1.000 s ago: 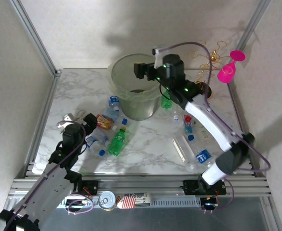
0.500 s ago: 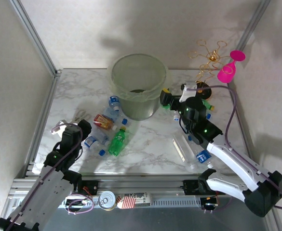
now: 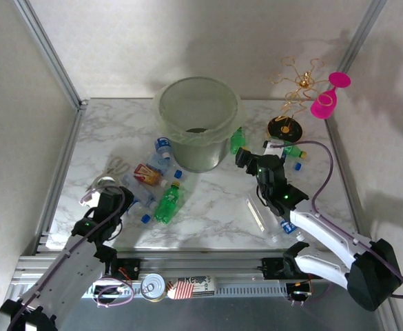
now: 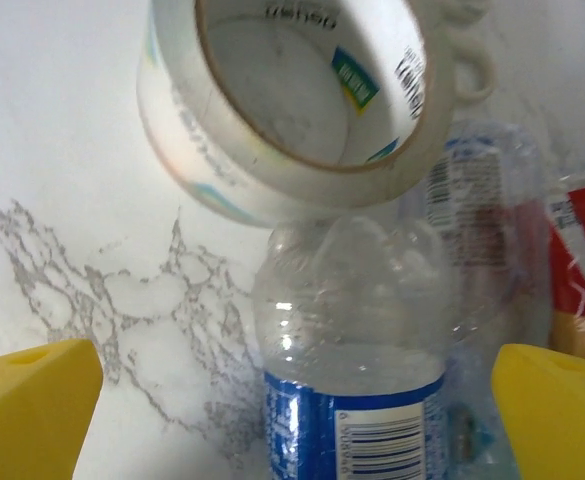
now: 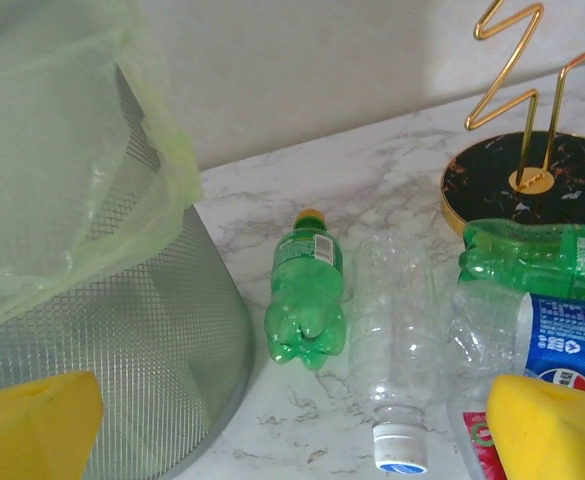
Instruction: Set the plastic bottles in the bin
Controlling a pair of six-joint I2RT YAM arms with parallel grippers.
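Left gripper (image 4: 292,410) and right gripper (image 5: 292,425) are hanging wide open, gripping nothing.
The left is straddling a crushed clear blue-labelled plastic bottle (image 4: 357,330) by a white tape roll (image 4: 282,90); the right is facing a green orange-capped bottle (image 5: 307,295) lying beside the large translucent grey-green bin (image 5: 152,330).

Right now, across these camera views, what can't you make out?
Top view: what lies in the bin; its floor is a dim dark patch, too small to read.
Top view: the clear bottles at the right, partly covered by the right arm.
Left wrist view: the blue-label bottle, its lower part cut off by the bottom edge.
Right wrist view: the green bottle by the gold stand, cut off by the right edge.
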